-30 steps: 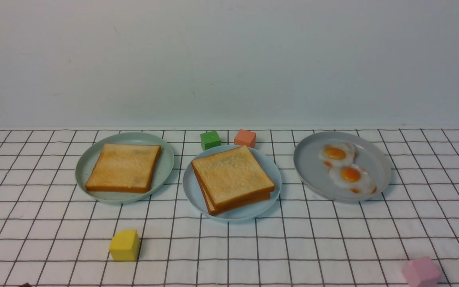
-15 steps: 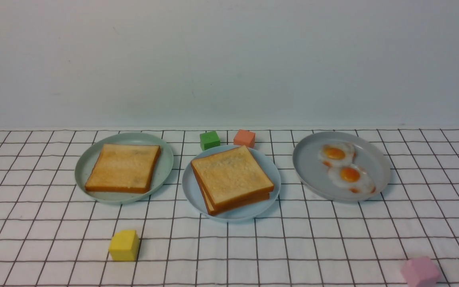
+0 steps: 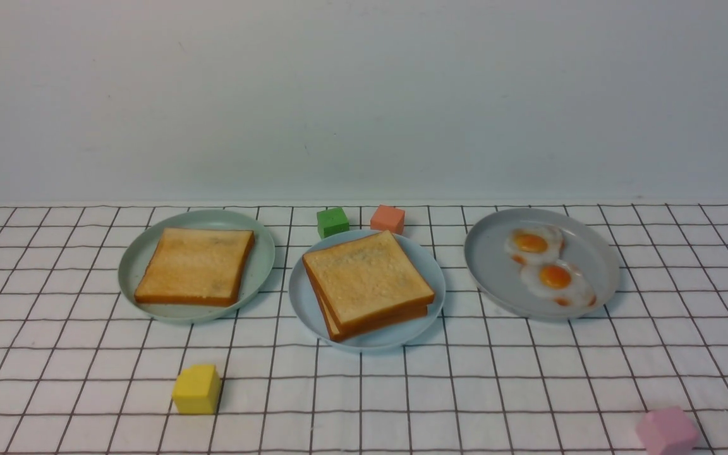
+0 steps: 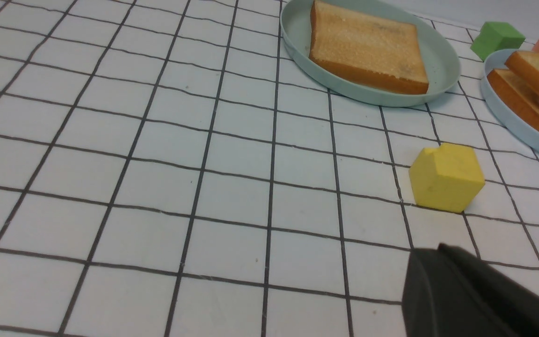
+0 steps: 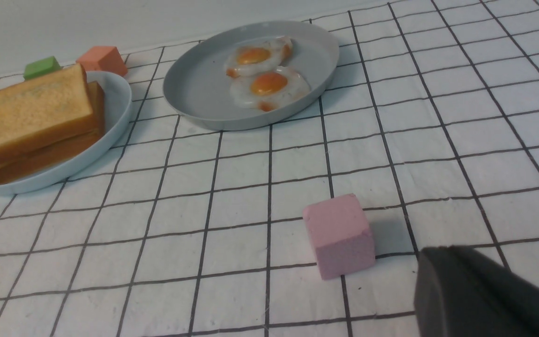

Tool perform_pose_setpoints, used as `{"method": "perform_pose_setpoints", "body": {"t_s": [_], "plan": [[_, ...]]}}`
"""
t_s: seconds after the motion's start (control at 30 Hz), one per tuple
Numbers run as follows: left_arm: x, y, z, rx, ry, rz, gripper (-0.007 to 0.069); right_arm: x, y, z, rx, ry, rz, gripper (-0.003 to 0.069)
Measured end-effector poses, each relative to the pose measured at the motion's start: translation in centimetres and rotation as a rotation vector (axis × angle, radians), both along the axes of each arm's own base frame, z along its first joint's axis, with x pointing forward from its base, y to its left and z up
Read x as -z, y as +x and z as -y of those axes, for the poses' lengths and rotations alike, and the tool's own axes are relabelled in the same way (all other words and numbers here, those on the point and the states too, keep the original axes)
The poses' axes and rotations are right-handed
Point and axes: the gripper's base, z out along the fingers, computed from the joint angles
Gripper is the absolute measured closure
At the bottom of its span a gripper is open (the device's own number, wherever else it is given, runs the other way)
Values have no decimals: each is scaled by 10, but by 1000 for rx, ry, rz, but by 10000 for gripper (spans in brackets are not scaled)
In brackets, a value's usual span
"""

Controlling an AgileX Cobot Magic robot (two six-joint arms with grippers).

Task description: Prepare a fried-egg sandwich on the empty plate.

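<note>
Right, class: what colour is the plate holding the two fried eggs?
Grey: the plate under the two fried eggs shows best in the right wrist view.

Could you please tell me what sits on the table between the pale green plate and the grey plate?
The light blue plate sits between them, carrying the stacked toast slices; the front view shows it clearly.

On the checked cloth (image 5: 232,196), a light blue plate (image 5: 119,105) holds two stacked toast slices (image 5: 31,124). Just beside it a grey plate (image 5: 194,89) carries two fried eggs (image 5: 262,70), touching each other. A green cube (image 5: 41,67) and an orange cube (image 5: 102,58) sit near the cloth's far edge by the wall. A pink cube (image 5: 339,234) stands alone, near the dark right gripper (image 5: 475,290).
</note>
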Motion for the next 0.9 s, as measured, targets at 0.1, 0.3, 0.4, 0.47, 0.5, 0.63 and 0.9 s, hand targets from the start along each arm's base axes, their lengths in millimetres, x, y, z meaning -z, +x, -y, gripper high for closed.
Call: {"method": "perform_pose_setpoints", "body": {"t_s": [0.1,0.3,0.4,0.47,0.5,0.63,0.9], "plan": [[0,0,0,0,0,-1,638,0,0,0,0,0,0,662],[0,0,0,0,0,-1,638,0,0,0,3,0,0,659],[0,0,0,0,0,-1,638,0,0,0,3,0,0,656],[0,0,0,0,0,-1,638,0,0,0,3,0,0,655],[0,0,0,0,0,-1,638,0,0,0,3,0,0,655],[0,0,0,0,0,-1,638,0,0,0,3,0,0,653],[0,0,0,0,0,-1,638,0,0,0,3,0,0,647]]}}
